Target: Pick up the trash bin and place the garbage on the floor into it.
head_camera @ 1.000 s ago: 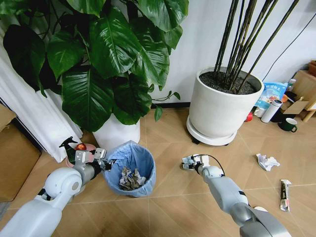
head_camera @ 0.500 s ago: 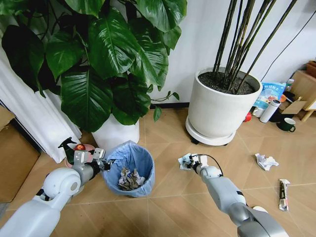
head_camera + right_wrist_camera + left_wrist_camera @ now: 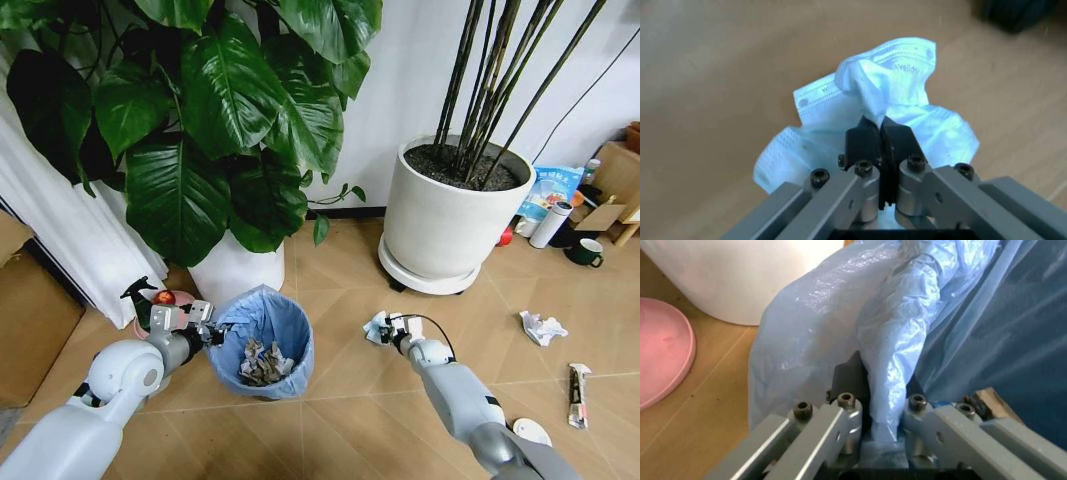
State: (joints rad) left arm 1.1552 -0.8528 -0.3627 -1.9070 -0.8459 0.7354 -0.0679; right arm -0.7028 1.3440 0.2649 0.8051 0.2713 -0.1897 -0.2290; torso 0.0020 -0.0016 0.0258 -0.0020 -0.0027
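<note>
While your left tool clamps the trash bin's bagged rim, your right tool pinches a crumpled face mask over the floor. A white plant pot stands just behind the bin; crumpled paper lies well apart.

A white wall stands at the back, at twelve o'clock. A big plant with wide dark green leaves grows from a white pot at eleven o'clock. A large round white pot with tall thin dark stems sits at one o'clock on a low white wheeled base. A white curtain hangs at nine o'clock, beside a brown cardboard box. A dark green mug and a white bottle stand at three o'clock.
</note>
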